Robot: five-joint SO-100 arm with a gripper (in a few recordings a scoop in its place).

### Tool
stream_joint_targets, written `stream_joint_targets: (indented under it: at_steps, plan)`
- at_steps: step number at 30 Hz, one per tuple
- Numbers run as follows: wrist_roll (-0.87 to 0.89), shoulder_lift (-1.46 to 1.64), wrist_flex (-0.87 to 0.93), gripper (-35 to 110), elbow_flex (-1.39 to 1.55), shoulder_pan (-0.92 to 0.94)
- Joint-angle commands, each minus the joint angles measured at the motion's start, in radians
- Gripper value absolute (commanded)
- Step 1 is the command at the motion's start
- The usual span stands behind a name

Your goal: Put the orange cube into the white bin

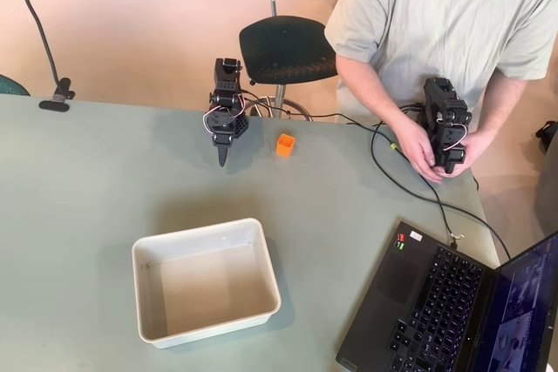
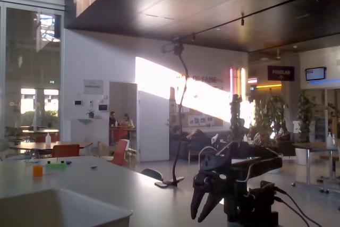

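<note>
In the overhead view the small orange cube (image 1: 285, 145) sits on the grey-green table near its far edge. The black gripper (image 1: 222, 160) points down a short way to the cube's left, apart from it, its fingers together with nothing held. The white bin (image 1: 261, 254) lies empty nearer the front, below and slightly left of the gripper. In the fixed view the gripper (image 2: 197, 217) hangs at the lower right with its claw-like fingertips close together. The bin's rim (image 2: 64, 199) shows at the lower left.
An open laptop (image 1: 436, 302) occupies the front right corner, with cables (image 1: 410, 180) running across the table. A person stands behind the far right edge. A chair (image 1: 288, 50) is behind the arm. A gooseneck clamp (image 1: 57, 98) (image 2: 170, 182) grips the far left edge.
</note>
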Motion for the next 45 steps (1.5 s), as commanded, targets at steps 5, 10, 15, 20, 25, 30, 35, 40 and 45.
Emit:
stream_joint_targets:
  at_steps: [5,10,15,20,25,30,35,40,45]
  plan:
    - [-0.003,0.003,-0.002,9,-0.003,0.005]
    - [-0.003,0.003,-0.002,9,-0.003,0.005]
    - [-0.005,0.003,-0.002,9,-0.003,0.000]
    - [0.003,0.003,-0.009,9,-0.005,-0.005]
    - [-0.005,0.003,-0.011,9,-0.031,0.008]
    - [-0.002,0.003,-0.011,8,-0.091,0.008]
    - [-0.003,-0.012,0.003,8,-0.236,0.008]
    - [-0.003,-0.060,0.006,8,-0.422,-0.006]
    - [-0.006,-0.268,0.067,9,-0.664,-0.017]
